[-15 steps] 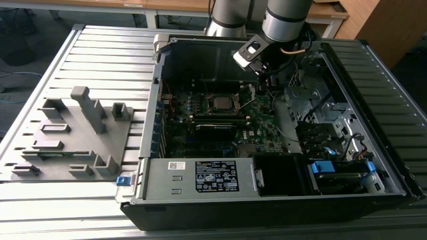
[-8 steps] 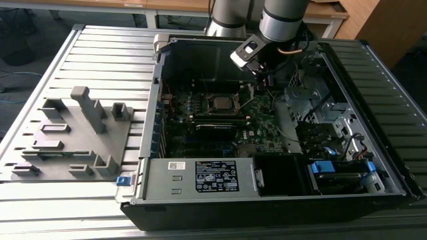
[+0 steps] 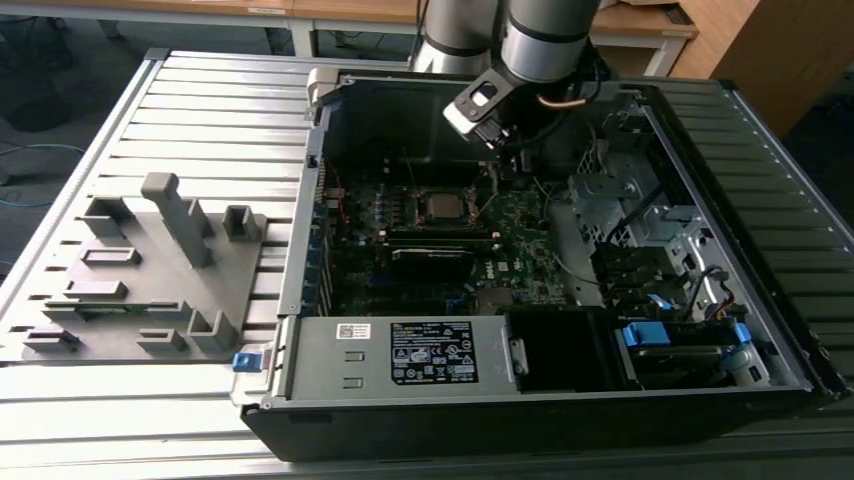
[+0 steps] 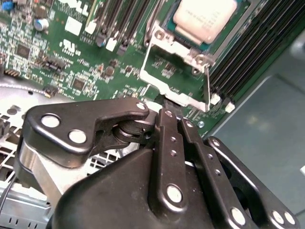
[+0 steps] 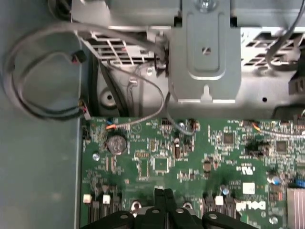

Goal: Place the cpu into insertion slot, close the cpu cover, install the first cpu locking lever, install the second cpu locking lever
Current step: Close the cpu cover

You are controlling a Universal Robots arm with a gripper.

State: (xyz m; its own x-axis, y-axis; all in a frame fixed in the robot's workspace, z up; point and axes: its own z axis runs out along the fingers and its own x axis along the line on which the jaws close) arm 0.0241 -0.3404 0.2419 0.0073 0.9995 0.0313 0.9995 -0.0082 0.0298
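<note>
My hand [image 4: 170,110] is pinched shut, tips right at the edge of the open cpu cover [image 4: 177,49]. The cpu [image 4: 206,18] sits in the insertion slot [image 4: 167,19].

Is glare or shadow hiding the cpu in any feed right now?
Second wrist view: light washes the cpu pale on top, its edges readable; the dark end effector blocks the foreground. Exterior view: the case walls shade the motherboard, so the cpu looks dim. First wrist view: motherboard evenly lit, no glare.

A ribbed grey metal tabletop [image 3: 200,110] stands before pale wooden desks [image 3: 350,10].
</note>
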